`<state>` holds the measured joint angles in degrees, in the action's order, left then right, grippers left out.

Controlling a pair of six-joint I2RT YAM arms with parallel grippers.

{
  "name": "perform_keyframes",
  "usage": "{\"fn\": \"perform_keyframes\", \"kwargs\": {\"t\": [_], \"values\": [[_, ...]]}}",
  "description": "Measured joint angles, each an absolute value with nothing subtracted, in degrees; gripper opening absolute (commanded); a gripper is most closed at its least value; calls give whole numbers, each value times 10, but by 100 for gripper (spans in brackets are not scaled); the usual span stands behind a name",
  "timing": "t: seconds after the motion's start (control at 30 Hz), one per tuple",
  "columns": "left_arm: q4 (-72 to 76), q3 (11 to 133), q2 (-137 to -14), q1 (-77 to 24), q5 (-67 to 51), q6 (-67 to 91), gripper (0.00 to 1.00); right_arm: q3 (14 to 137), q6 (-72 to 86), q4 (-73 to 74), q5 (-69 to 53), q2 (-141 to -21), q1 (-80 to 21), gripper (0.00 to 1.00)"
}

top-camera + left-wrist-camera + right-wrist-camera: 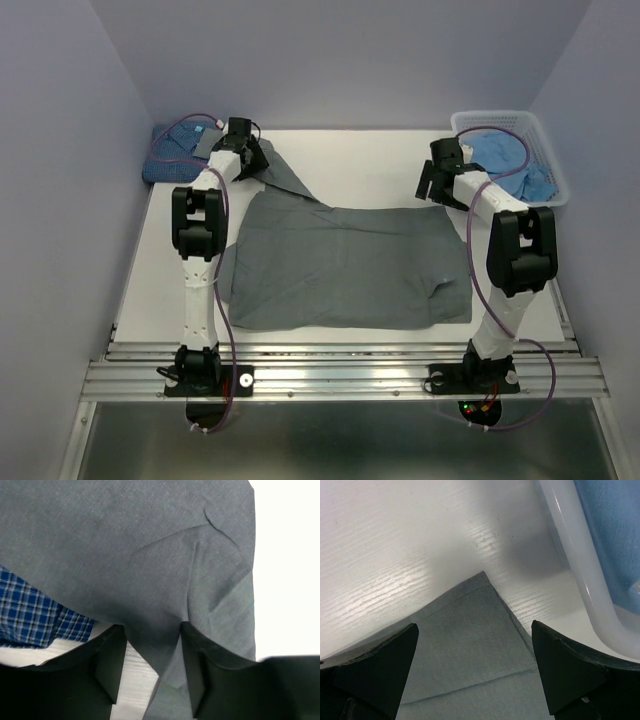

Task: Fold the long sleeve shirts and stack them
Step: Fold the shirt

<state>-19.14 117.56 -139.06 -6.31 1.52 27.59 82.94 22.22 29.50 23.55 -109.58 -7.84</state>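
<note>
Lying flat on the table (380,160), the grey shirt (340,265) runs one sleeve far left, in between the left claw's (152,630) fingers; they do not pinch it yet. The right claw (474,627) gapes empty over the shirt's far right corner, beside the basket (570,555).

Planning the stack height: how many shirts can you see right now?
3. A grey shirt spread mid-table, a dark blue shirt at the far left corner, a pale blue shirt in the white basket far right. More may lie hidden in the basket.
</note>
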Motion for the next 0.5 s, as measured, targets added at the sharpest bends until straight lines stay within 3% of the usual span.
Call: {"fn": "perform_keyframes", "kwargs": {"t": [0.03,0.1,0.5], "values": [[-189,1179,-1395,-63,15,282,20,829,222,295,236,-1096,-78,100],[-186,1182,-1399,-63,0,289,0,829,222,295,236,-1097,-78,100],[-153,1117,-1335,-63,-84,314,0,856,220,303,236,-1150,-78,100]]}}
